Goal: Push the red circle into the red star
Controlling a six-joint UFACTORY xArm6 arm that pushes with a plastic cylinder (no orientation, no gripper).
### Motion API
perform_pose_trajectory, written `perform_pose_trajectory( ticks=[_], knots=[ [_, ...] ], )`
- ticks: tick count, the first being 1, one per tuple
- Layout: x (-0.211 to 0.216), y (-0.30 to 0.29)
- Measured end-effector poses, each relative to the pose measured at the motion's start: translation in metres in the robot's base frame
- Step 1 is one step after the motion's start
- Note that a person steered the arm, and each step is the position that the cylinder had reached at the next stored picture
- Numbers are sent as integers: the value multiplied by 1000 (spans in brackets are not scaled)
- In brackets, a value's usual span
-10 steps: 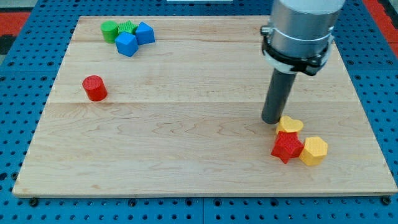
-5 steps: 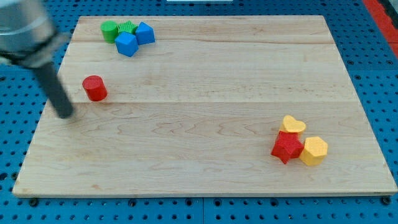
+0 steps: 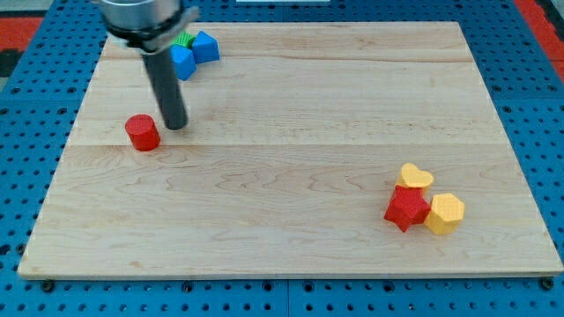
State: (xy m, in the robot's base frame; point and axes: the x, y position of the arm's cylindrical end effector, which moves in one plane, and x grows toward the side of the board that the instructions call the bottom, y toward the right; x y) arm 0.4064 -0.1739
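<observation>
The red circle (image 3: 142,133) lies on the wooden board (image 3: 291,150) at the view's left. My tip (image 3: 174,125) rests on the board just right of the red circle and slightly above it, very close to it. The red star (image 3: 406,208) lies at the view's lower right, far from the circle. A yellow heart (image 3: 413,177) touches the star from above and a yellow hexagon (image 3: 445,212) touches it on the right.
Two blue blocks (image 3: 195,53) and two green blocks (image 3: 182,39) cluster at the view's top left, partly hidden behind the rod. Blue pegboard surrounds the board.
My tip crossed from near the yellow heart to the board's left edge, then came round to the right of the red circle. The circle has shifted slightly right and down.
</observation>
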Motion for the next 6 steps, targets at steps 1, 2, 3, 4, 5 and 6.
perform_pose_trajectory(
  ticks=[1, 2, 3, 4, 5, 6],
  knots=[
    [-4, -82],
    [-9, -129],
    [18, -88],
    [36, 2],
    [32, -21],
    [34, -110]
  ],
)
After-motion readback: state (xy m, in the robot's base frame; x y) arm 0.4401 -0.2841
